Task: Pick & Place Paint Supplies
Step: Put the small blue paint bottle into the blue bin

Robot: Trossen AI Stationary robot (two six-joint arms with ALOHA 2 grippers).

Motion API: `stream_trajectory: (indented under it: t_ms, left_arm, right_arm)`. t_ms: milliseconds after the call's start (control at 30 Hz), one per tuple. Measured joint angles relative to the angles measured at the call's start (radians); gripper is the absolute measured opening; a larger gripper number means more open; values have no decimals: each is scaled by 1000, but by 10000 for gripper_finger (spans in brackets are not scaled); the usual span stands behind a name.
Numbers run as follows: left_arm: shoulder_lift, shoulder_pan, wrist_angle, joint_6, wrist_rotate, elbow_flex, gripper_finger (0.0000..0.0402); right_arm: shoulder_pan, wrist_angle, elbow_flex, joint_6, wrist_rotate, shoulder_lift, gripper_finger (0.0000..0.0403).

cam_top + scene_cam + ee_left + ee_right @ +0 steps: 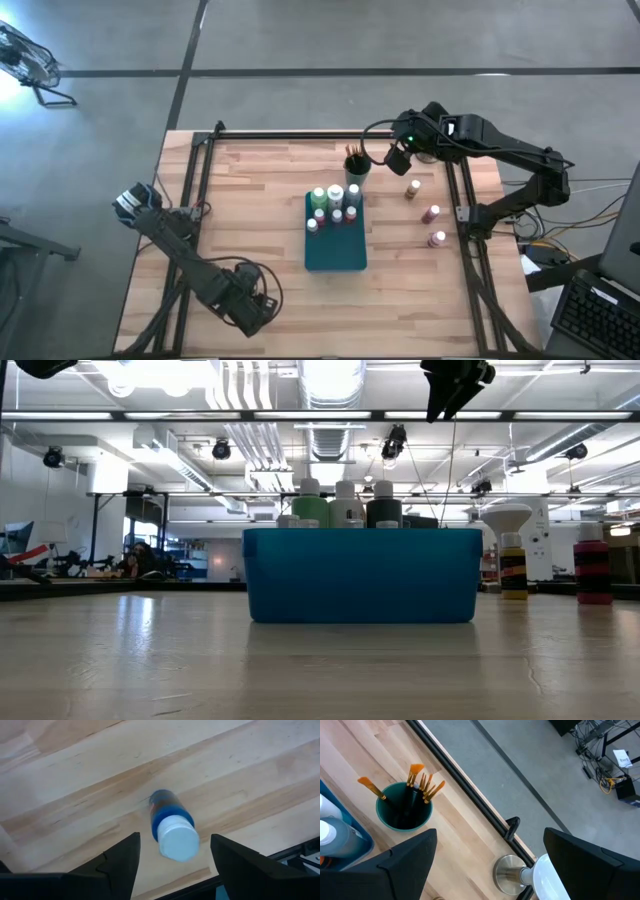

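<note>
A blue paint bottle (169,815) with a white cap (178,841) stands upright on the bare wood near the table's front left. My left gripper (175,839) hangs open above it, pointing down, one finger on each side of the cap and clear of it. In the high view this gripper (250,305) hides the bottle. Several white-capped bottles (335,203) stand in the far end of the teal tray (335,258). A teal cup (404,812) holds the brushes. My right gripper (398,160) waits open, high over the far right, beside the cup.
Three loose small bottles (432,213) stand on the wood right of the tray. A white-domed object on a metal stand (520,872) sits at the table's far edge. A black frame rail (330,136) borders the table. Bare wood lies around the blue bottle.
</note>
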Motion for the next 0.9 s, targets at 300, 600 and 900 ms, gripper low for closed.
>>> stream_trajectory:
  t_ms: [300, 600, 900]
  left_arm:
    - [0, 33, 58, 27, 33, -45, 246]
    - [0, 39, 68, 15, 49, -54, 246]
    - [0, 39, 74, 0, 58, -65, 245]
  right_arm:
    - [0, 0, 0, 0, 0, 0, 364]
    - [0, 0, 0, 0, 0, 0, 363]
    - [0, 0, 0, 0, 0, 0, 363]
